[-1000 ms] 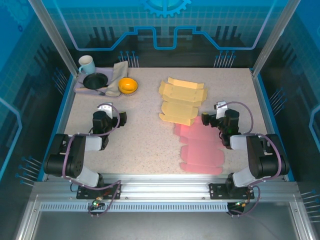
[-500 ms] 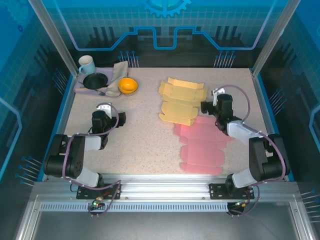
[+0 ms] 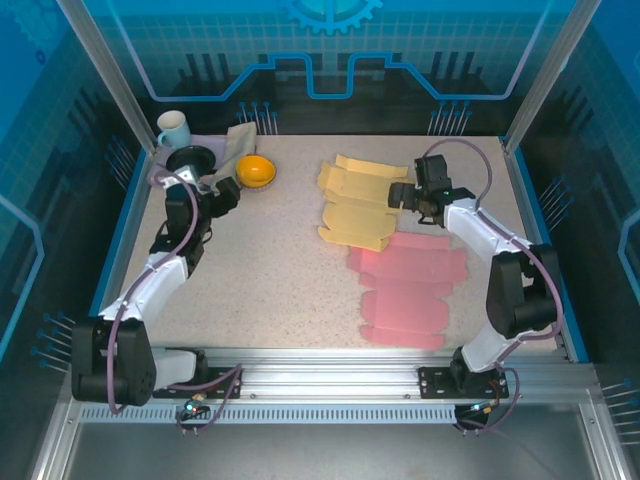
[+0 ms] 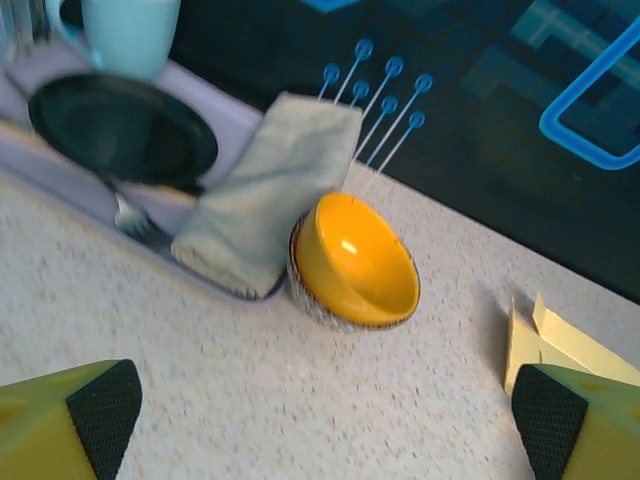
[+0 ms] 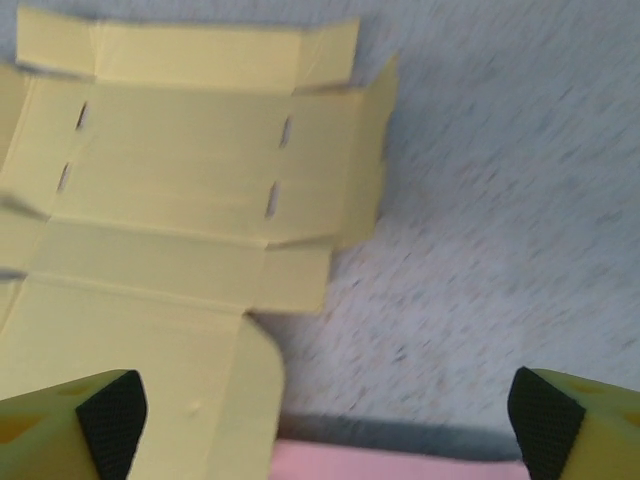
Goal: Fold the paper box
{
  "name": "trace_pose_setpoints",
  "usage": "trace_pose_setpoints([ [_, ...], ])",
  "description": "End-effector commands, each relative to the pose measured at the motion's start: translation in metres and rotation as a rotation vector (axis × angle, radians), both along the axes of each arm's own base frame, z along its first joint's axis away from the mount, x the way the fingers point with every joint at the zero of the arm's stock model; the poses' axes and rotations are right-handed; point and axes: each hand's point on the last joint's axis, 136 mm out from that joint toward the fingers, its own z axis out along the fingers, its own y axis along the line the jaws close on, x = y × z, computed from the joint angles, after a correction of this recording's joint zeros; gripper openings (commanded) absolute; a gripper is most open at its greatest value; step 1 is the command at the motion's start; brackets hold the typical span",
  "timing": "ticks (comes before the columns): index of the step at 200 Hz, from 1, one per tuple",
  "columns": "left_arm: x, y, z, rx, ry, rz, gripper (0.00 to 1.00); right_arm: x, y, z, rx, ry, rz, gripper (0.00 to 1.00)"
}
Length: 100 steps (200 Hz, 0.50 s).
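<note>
Flat yellow paper box (image 3: 362, 200), creased and slotted, flaps out; left claw (image 4: 327, 410) and right claw (image 5: 328, 412) both wide, empty.

The speckled tabletop (image 3: 270, 270) looks matt and finely grainy, the yellow box (image 3: 360, 205) and pink sheet (image 3: 410, 290) are matt, creased paper card, the orange bowl (image 4: 355, 265) and black plate (image 4: 120, 130) shine smooth and glossy, and the napkin (image 4: 260, 190) is dull woven cloth.
</note>
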Motion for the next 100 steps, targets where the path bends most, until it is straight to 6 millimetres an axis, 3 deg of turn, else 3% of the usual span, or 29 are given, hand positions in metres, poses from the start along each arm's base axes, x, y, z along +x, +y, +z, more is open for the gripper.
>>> trace_pose_setpoints([
  [1,-0.009,-0.023,-0.017,-0.161,0.095,-0.042,0.99,-0.022,0.030,-0.030,0.180,0.145,0.034,0.91],
  [38,-0.019,-0.039,-0.033,-0.171,0.152,-0.074,0.99,-0.027,0.052,-0.060,0.293,0.138,0.072,0.75],
  [55,-0.022,-0.044,-0.041,-0.175,0.174,-0.087,0.99,-0.029,0.054,-0.072,0.295,0.156,0.056,0.70],
  [100,-0.025,-0.054,-0.051,-0.183,0.193,-0.111,0.99,-0.023,0.062,-0.075,0.289,0.101,0.097,0.60],
])
